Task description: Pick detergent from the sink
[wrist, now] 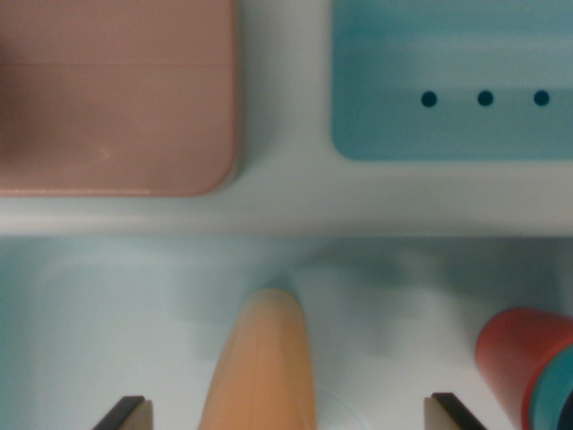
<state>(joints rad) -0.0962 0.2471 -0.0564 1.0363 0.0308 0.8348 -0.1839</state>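
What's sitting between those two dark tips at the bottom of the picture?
In the wrist view, an orange tapered object, possibly the detergent bottle, lies between the end effector fingertips, inside the pale sink. Nothing else is there.

We see the orange detergent bottle [264, 363] standing between our end effector's [285, 414] spread fingertips, with bare sink floor [107, 313] on both sides. A red cup [524, 358] crowds the wrist view's right. The sink rim [286, 210] lies beyond, a pink tray [116, 90] and blue tray [448, 81] behind it.
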